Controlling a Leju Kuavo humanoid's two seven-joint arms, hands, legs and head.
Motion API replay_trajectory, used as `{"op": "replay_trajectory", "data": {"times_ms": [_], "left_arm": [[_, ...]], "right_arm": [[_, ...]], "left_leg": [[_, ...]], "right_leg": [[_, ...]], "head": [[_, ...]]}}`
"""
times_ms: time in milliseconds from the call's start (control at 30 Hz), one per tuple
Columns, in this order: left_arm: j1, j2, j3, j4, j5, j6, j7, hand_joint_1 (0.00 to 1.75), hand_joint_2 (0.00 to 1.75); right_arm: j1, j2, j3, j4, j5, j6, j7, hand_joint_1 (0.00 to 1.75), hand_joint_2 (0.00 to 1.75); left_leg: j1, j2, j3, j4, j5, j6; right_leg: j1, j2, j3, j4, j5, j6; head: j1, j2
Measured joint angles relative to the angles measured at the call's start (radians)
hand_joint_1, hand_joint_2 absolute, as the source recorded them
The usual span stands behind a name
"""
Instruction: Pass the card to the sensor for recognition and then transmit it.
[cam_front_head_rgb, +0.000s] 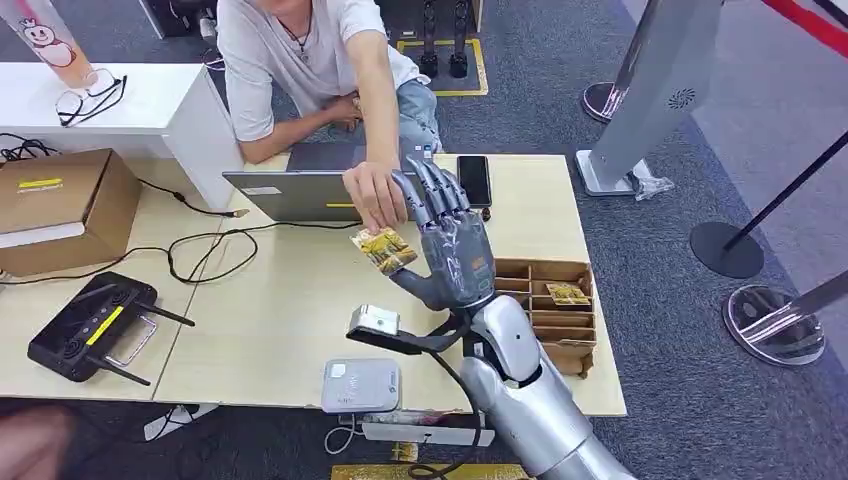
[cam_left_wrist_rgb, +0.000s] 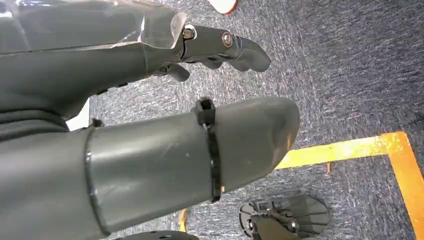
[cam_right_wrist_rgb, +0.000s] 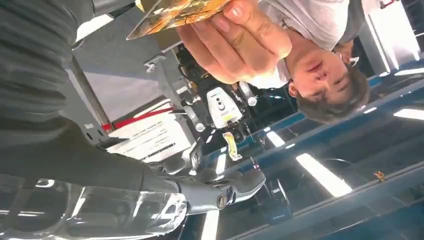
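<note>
Near edge of the surface (cam_front_head_rgb: 270, 330): grey sensor (cam_front_head_rgb: 361, 385). Farther in: right robot hand (cam_front_head_rgb: 452, 245) raised, fingers spread, thumb against the card (cam_front_head_rgb: 383, 249). Person's hand (cam_front_head_rgb: 374, 195) pinching the card's far edge. Left robot hand (cam_left_wrist_rgb: 150, 125) over carpet, holding nothing.

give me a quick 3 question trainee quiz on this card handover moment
1. True or false: the person's hand is touching the card.
2. Where does a second card lie? A) on the laptop B) in the cardboard organiser C) on the floor
3. Fill in: the robot's right hand is raised with its fingers ____.

Key: 1 true; 2 B; 3 spread
</note>
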Motion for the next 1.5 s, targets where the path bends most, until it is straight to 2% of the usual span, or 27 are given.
{"op": "replay_trajectory", "data": {"times_ms": [433, 467, 500, 533, 700, 767, 1500], "left_arm": [[0.0, 0.0, 0.0, 0.0, 0.002, 0.003, 0.0, 0.0, 0.0], [0.0, 0.0, 0.001, 0.0, 0.002, 0.003, 0.0, 0.0, 0.0], [0.0, 0.0, 0.001, 0.0, 0.002, 0.003, 0.0, 0.0, 0.0], [0.0, 0.0, 0.001, 0.0, 0.002, 0.003, 0.0, 0.0, 0.0], [0.0, 0.0, 0.005, 0.0, 0.002, 0.003, -0.001, 0.0, 0.0], [0.0, 0.0, 0.006, 0.0, 0.002, 0.003, -0.001, 0.0, 0.0], [0.001, 0.0, 0.016, 0.0, 0.002, 0.003, -0.001, 0.0, 0.0]], "right_arm": [[-0.003, 0.005, 0.003, 0.004, 0.003, 0.002, 0.0, 0.0, 1.75], [-0.003, 0.005, 0.004, 0.004, 0.003, 0.002, 0.0, 0.54, 1.75], [-0.003, 0.005, 0.004, 0.004, 0.003, 0.002, 0.0, 1.36, 1.75], [-0.003, 0.005, 0.004, 0.004, 0.003, 0.003, 0.0, 1.45, 1.75], [-0.003, 0.005, 0.004, 0.004, 0.003, 0.003, 0.0, 1.45, 1.75], [-0.003, 0.005, 0.004, 0.004, 0.003, 0.003, 0.0, 1.73, 1.75], [-0.004, 0.005, 0.004, 0.004, 0.003, 0.003, 0.0, 1.75, 1.75]], "left_leg": [[0.0, 0.0, 0.0, 0.0, 0.0, 0.0], [0.0, 0.0, 0.0, 0.0, 0.0, 0.0], [0.0, 0.0, 0.0, 0.0, 0.0, 0.0], [0.0, 0.0, 0.0, 0.0, 0.0, 0.0], [0.0, 0.0, 0.0, 0.0, 0.0, 0.0], [0.0, 0.0, 0.0, 0.0, 0.0, 0.0], [0.0, 0.0, 0.0, 0.0, 0.0, 0.0]], "right_leg": [[0.0, 0.0, 0.0, 0.0, 0.0, 0.0], [0.0, 0.0, 0.0, 0.0, 0.0, 0.0], [0.0, 0.0, 0.0, 0.0, 0.0, 0.0], [0.0, 0.0, 0.0, 0.0, 0.0, 0.0], [0.0, 0.0, 0.0, 0.0, 0.0, 0.0], [0.0, 0.0, 0.0, 0.0, 0.0, 0.0], [0.0, 0.0, 0.0, 0.0, 0.0, 0.0]], "head": [[0.0, 0.0], [0.0, 0.0], [0.0, 0.0], [0.0, 0.0], [0.0, 0.0], [0.0, 0.0], [0.0, 0.0]]}}
